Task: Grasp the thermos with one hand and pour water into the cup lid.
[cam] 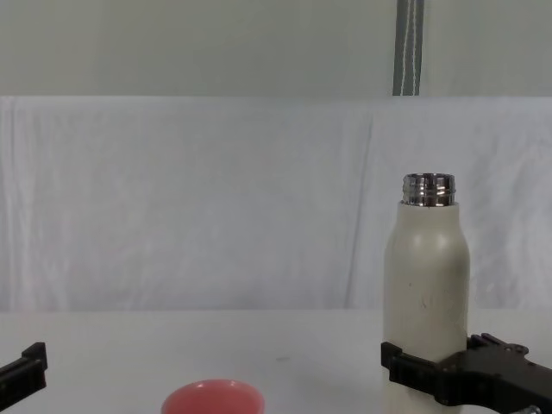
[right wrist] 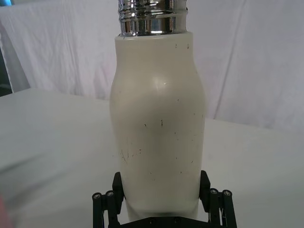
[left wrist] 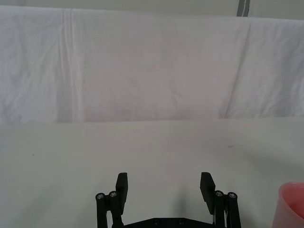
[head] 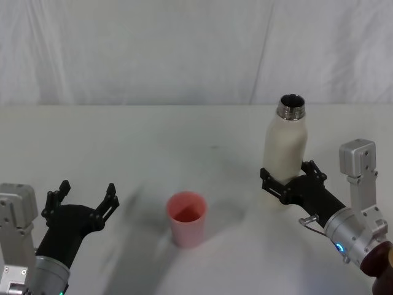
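Upright, the cream thermos (head: 285, 150) sits pinched low in the right gripper (head: 291, 179).
Steel neck uncapped; pink cup lid (head: 186, 217) apart; left gripper (head: 85, 198) spread, idle.

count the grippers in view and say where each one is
2. The left gripper hovers open over the table, left of the cup lid. The right gripper is around the base of the upright thermos, on the right.
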Robot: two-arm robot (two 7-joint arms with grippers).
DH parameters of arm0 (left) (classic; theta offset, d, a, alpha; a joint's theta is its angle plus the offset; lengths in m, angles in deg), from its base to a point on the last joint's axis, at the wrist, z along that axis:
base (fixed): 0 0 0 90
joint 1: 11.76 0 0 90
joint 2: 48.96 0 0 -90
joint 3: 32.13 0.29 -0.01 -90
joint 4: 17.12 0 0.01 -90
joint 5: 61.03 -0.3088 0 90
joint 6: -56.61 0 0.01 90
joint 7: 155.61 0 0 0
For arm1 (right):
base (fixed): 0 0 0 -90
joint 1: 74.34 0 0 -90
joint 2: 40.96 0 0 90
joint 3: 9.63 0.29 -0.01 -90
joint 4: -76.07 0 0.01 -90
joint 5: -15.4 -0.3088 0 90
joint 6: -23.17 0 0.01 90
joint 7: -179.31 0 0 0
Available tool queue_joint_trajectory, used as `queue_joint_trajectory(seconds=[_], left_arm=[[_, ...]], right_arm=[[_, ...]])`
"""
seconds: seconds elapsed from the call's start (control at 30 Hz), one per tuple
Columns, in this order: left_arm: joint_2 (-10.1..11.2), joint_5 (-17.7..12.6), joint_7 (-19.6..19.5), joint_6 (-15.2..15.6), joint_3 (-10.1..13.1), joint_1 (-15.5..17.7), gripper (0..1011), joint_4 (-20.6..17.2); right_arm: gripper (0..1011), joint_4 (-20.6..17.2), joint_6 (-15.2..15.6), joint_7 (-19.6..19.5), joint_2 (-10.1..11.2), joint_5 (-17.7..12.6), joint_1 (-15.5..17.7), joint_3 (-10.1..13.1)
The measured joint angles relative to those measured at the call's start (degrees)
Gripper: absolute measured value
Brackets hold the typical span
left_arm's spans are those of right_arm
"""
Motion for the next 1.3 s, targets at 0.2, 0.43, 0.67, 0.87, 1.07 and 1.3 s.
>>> queue_joint_trajectory(seconds=[0.2,0.43,0.67,0.87,1.07,1.3], left_arm=[[0.0,0.0,0.0,0.0,0.0,0.0,1001,0.0],[0.0,0.0,0.0,0.0,0.0,0.0,1001,0.0],[0.0,0.0,0.0,0.0,0.0,0.0,1001,0.0],[0.0,0.0,0.0,0.0,0.0,0.0,1001,0.0],[0.0,0.0,0.0,0.0,0.0,0.0,1001,0.0],[0.0,0.0,0.0,0.0,0.0,0.0,1001,0.0]], right_arm=[[950,0.0,0.0,0.0,0.0,0.0,0.0,0.0],[950,0.0,0.0,0.0,0.0,0.1,0.0,0.0],[957,0.0,0.1,0.0,0.0,0.1,0.0,0.0],[1001,0.0,0.1,0.0,0.0,0.1,0.0,0.0],[1001,0.0,0.1,0.0,0.0,0.1,0.0,0.1],[1001,0.0,0.1,0.0,0.0,0.1,0.0,0.0]])
